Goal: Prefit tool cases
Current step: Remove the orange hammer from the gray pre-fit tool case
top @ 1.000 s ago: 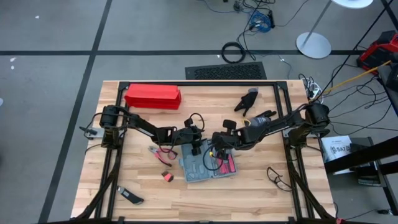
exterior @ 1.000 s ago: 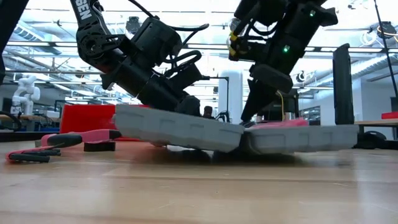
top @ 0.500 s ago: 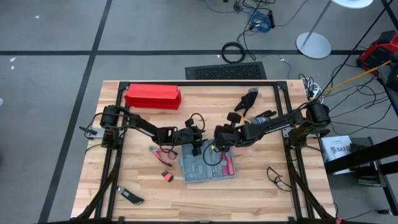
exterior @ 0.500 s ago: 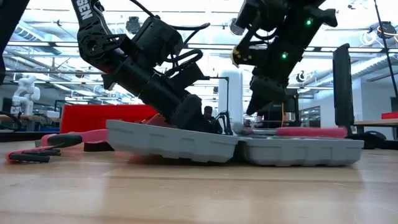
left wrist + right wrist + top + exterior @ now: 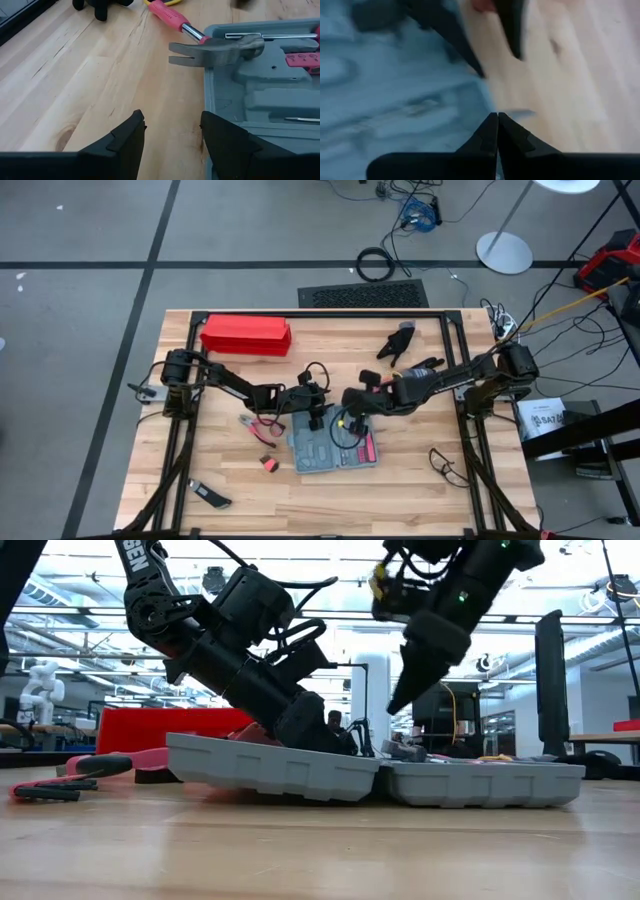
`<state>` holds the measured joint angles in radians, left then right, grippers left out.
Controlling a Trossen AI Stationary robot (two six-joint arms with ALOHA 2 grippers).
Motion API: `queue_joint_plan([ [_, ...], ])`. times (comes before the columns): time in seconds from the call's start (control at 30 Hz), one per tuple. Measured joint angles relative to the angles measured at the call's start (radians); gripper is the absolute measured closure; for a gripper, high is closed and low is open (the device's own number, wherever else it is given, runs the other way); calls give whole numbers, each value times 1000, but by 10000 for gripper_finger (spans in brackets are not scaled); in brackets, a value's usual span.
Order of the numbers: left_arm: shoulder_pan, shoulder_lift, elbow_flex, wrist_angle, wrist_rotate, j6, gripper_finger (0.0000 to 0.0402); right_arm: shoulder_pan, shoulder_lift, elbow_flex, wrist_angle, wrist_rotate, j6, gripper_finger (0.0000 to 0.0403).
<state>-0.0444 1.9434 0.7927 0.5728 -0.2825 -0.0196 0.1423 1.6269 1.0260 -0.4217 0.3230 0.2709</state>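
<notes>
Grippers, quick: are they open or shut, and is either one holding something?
Left gripper: open, holding nothing, at the tool case.
Right gripper: shut, empty, above the case.

Blue-grey tool case (image 5: 334, 450) – red box (image 5: 246, 335) – pale wooden table (image 5: 420, 480).

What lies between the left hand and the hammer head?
Only bare table lies between the left hand and the hammer; the left wrist view shows it.

My bench, in a wide workshop hall.
My wooden table (image 5: 420, 480) stands on grey floor (image 5: 90, 310) crossed by dark lines; a dark textured mat lies beyond, bright ceiling lights overhead.
</notes>
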Motion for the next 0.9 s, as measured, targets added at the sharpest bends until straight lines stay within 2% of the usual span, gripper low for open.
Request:
queue_joint_plan([
  [0.27,0,0,-1,2,2,2,199,-1,91,0,51,-65,7,403],
  [0.33,0,0,-1,2,3,3,199,-4,112,-1,28,-5,32,403],
  [0.43,0,0,-1,2,4,5,199,-19,116,-2,-1,138,52,403],
  [0.6,0,0,-1,2,6,3,199,-29,84,-1,51,146,17,403],
  [0.7,0,0,-1,1,6,2,199,-15,52,-1,21,141,22,403],
  [0.8,-1,0,-1,-2,10,-1,199,2,3,-1,-55,92,67,403],
  [0.9,-8,0,-1,-4,29,-37,199,13,-35,-1,-150,-67,181,403],
])
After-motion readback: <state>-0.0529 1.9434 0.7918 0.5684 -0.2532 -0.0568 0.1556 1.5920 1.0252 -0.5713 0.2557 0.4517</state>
